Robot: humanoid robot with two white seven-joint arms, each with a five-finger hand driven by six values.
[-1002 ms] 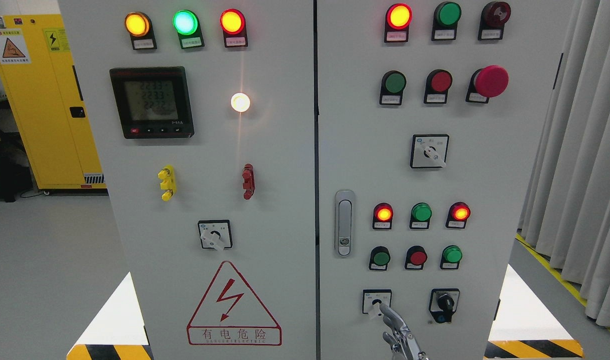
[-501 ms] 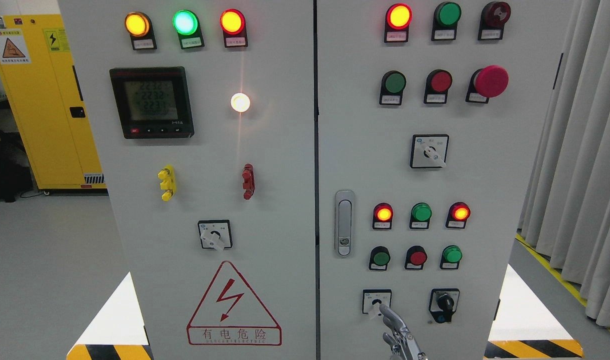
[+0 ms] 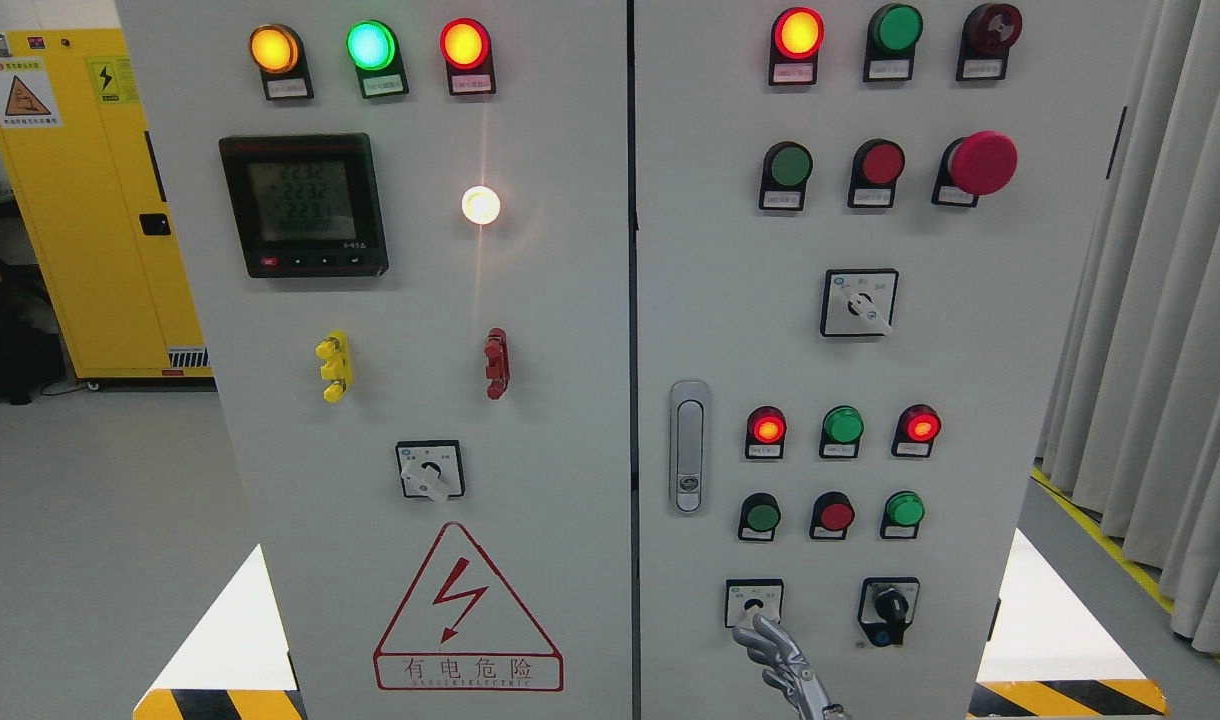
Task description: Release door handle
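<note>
The grey metal door handle (image 3: 687, 445) sits upright in its recess on the left edge of the right cabinet door (image 3: 970, 400). Nothing touches it. My right hand (image 3: 770, 655) comes up from the bottom edge, well below and right of the handle. Its silver fingers (image 3: 756, 632) are loosely bent and hold nothing. They end just under the small white selector switch (image 3: 753, 603). Most of the hand is cut off by the frame. My left arm does not show.
Both cabinet doors are shut, with a dark seam (image 3: 632, 300) between them. Lamps, push buttons, a red mushroom stop button (image 3: 982, 162) and a black rotary switch (image 3: 887, 608) crowd the right door. A yellow cabinet (image 3: 80, 200) stands far left, grey curtains (image 3: 1160, 350) at right.
My right hand has sunk a little and drawn left. Its fingertip has come off the white selector switch and now lies just below it.
</note>
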